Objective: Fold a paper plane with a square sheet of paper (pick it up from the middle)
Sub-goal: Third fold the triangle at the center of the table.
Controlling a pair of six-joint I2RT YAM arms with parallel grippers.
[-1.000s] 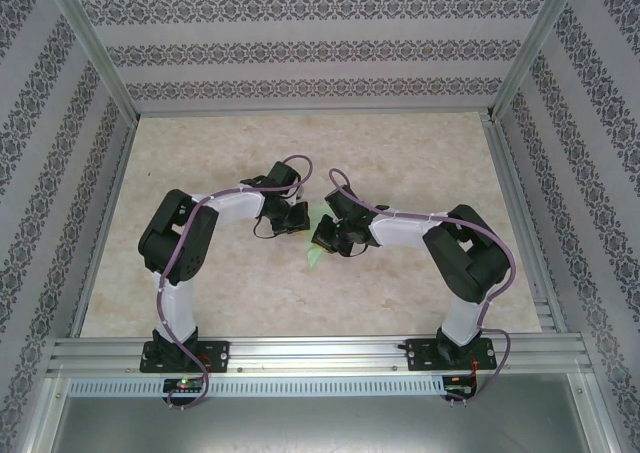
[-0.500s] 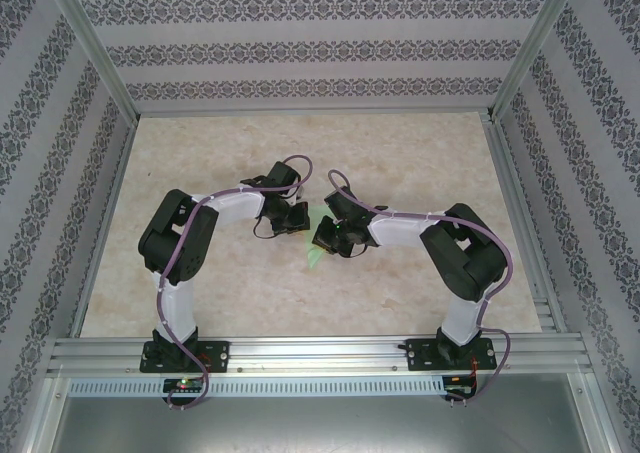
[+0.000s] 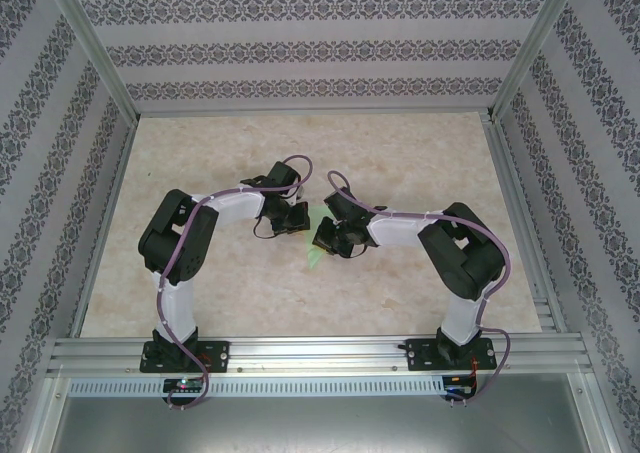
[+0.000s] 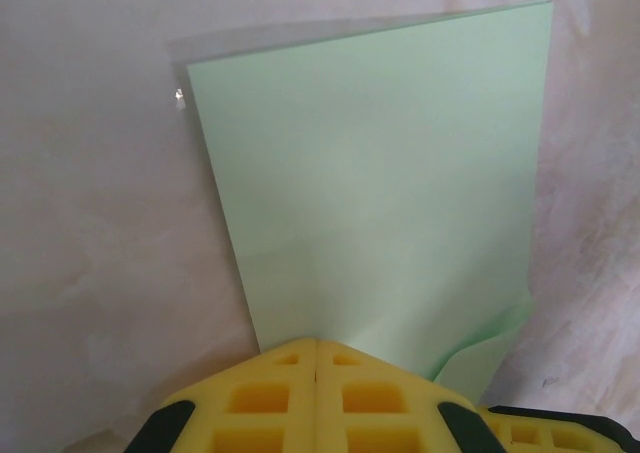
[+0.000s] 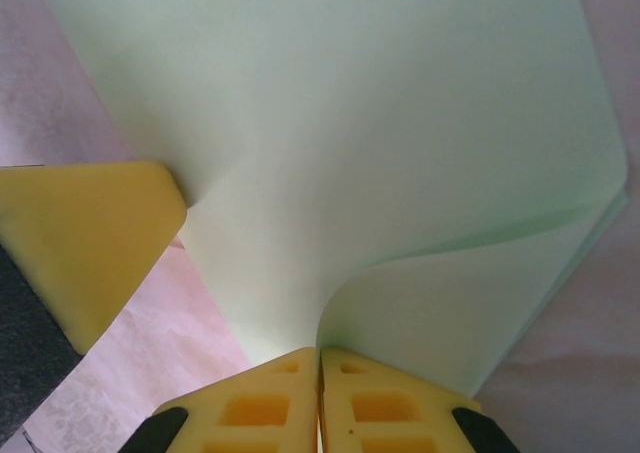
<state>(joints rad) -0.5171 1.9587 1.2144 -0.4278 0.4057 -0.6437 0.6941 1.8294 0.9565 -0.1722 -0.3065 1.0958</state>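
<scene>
**Green square sheet of paper pinched by both grippers**

Pale green and unmarked, the sheet sits near the middle of the marbled table, between the two wrists. From the top camera it shows as a small green sliver just below the right gripper, with the left gripper close beside it.

From the left wrist, the yellow pads meet along one seam, closed on the sheet's near edge. The paper stretches away from them as a flat panel, and a second layer peeks out at the lower right.

From the right wrist, that gripper's pads are likewise pressed together on the paper, where one layer curls up off another. A yellow pad at the left edge touches the sheet, probably the other gripper's finger. Whether the paper rests on the table or hangs just above it is hard to tell.
</scene>
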